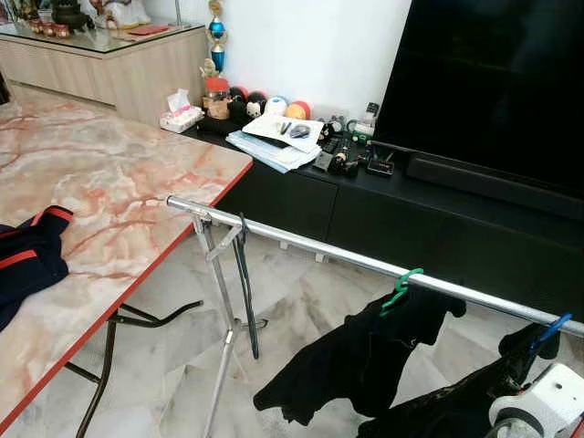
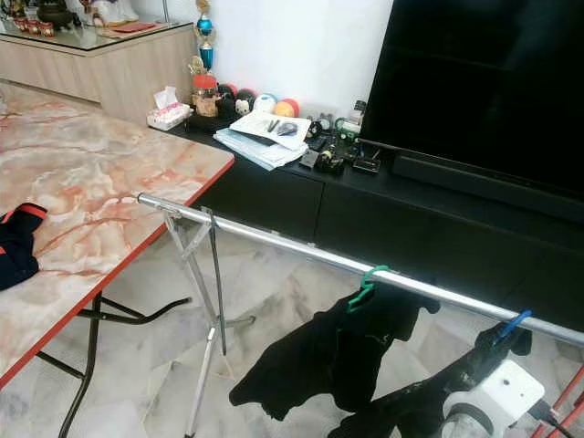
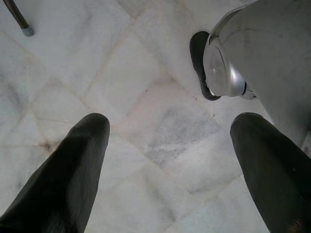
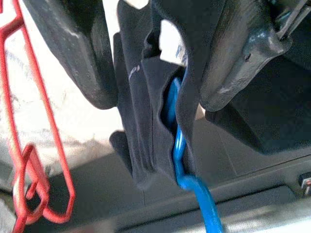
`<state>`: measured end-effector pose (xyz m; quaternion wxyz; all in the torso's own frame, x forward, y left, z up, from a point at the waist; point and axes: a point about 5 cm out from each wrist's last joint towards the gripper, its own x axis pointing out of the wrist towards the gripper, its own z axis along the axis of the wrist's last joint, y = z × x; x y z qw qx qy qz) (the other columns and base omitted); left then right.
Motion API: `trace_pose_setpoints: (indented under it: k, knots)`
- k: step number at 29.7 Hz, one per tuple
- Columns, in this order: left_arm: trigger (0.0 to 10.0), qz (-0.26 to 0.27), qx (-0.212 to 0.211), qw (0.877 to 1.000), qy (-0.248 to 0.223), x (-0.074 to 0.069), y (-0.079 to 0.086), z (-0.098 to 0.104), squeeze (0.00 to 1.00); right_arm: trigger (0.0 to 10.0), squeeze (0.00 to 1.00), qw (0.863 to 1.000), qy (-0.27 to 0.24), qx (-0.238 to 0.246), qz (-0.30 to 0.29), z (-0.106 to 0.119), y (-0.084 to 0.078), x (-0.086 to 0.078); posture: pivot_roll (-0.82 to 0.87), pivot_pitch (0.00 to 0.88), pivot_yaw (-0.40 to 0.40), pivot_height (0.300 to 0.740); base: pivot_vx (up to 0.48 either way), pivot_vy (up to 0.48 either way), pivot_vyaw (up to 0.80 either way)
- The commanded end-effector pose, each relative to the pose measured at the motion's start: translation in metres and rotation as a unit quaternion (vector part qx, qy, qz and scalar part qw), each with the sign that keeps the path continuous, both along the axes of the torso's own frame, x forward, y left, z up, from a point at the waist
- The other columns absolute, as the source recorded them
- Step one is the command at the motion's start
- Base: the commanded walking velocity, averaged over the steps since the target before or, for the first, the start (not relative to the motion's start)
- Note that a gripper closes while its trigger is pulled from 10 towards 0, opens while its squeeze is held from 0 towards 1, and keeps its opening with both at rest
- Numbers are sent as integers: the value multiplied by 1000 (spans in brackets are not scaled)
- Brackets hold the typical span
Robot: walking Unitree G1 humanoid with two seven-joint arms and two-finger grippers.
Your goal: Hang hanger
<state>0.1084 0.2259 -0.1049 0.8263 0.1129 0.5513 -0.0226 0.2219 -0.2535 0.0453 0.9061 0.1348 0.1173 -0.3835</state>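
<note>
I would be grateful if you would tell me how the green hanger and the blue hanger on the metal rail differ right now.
The green plastic hanger hangs free mid-rail; the blue plastic hanger sits further toward the robot's right, with the right gripper closed around its garment. The green hanger's black garment hangs spread out; the blue hanger's dark garment is bunched between the fingers. Both hooks are over the silver metal rail.
</note>
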Motion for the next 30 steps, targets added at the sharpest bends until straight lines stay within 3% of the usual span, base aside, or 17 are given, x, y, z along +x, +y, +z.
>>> trace_pose_setpoints:
  k: [1,7,17,21,30]
  knots:
    - [10000,-6,2,1000,3,-3,1,0,0,10000,0,1000,5,10,-14,-2,-3,-1,197,0,-64,740,0,0,0]
    - [10000,-5,0,1000,1,-2,1,0,0,10000,0,997,6,32,-70,-4,-17,-1,191,0,-58,740,0,0,0]
    - [10000,-8,1,1000,-4,4,-2,1,0,10000,0,992,6,73,-104,-12,-14,-2,192,0,-49,740,0,0,0]
    - [10000,-10,2,1000,-3,4,-1,1,0,10000,0,988,2,123,-93,-20,-6,6,191,0,-45,740,0,0,0]
    - [10000,-6,5,1000,-4,4,2,2,0,10000,0,988,2,142,-68,-25,2,25,202,0,-40,740,0,0,0]
